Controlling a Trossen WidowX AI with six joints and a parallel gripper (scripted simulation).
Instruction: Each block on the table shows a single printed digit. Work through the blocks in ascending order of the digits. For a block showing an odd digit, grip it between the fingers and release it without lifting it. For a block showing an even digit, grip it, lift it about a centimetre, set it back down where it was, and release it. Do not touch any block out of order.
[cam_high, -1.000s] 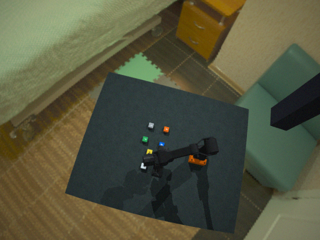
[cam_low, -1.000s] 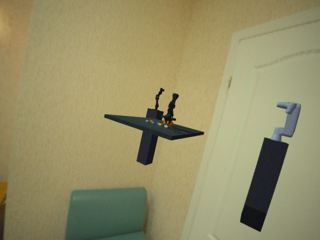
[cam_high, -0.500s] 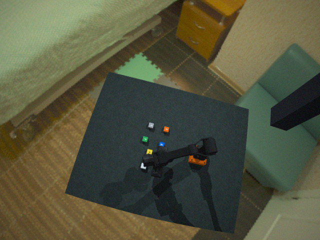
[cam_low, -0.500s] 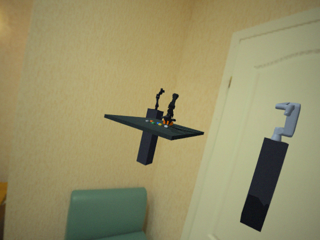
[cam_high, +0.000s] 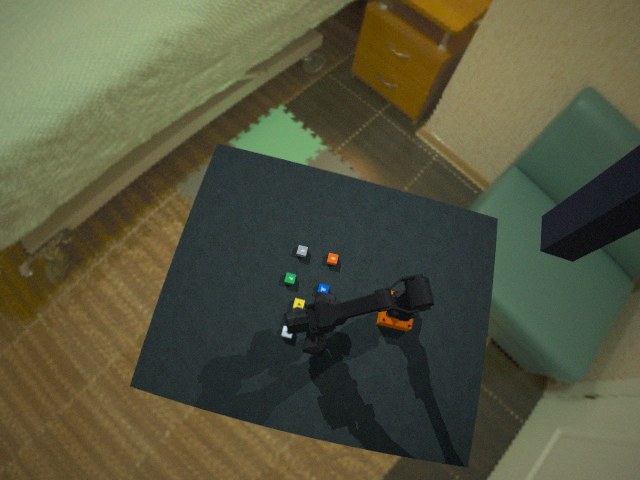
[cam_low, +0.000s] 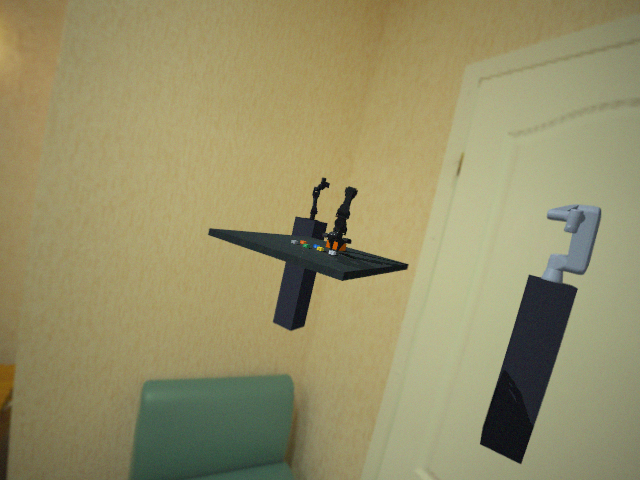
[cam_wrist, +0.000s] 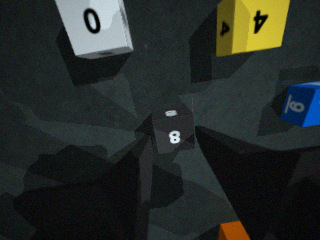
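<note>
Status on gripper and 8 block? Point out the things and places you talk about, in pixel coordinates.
Gripper (cam_high: 313, 330) (cam_low: 337, 240) (cam_wrist: 173, 134) open, fingers either side of black 8 block (cam_wrist: 164, 131). Nothing visible between block and fingers; white 0 block (cam_high: 286, 332) (cam_low: 332, 253) (cam_wrist: 102, 30) and yellow 4 block (cam_high: 298, 303) (cam_low: 320, 249) (cam_wrist: 257, 30) stand clear.

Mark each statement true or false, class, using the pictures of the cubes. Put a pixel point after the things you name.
1. The white cube (cam_high: 286, 333) (cam_low: 332, 253) (cam_wrist: 95, 25) shows 0. True.
2. The yellow cube (cam_high: 298, 303) (cam_low: 320, 249) (cam_wrist: 260, 25) shows 7. False: it shows 4.
3. The black cube (cam_wrist: 173, 135) marked 8 lies between the fingertips of the black end effector (cam_high: 316, 321) (cam_low: 336, 241) (cam_wrist: 173, 134). True.
4. The bright orange cube (cam_high: 332, 258) (cam_low: 302, 241) lies nearer the green cube (cam_high: 290, 278) (cam_low: 306, 245) than the grey cube (cam_high: 301, 251) (cam_low: 294, 241). False: the grey one is nearer.
</note>
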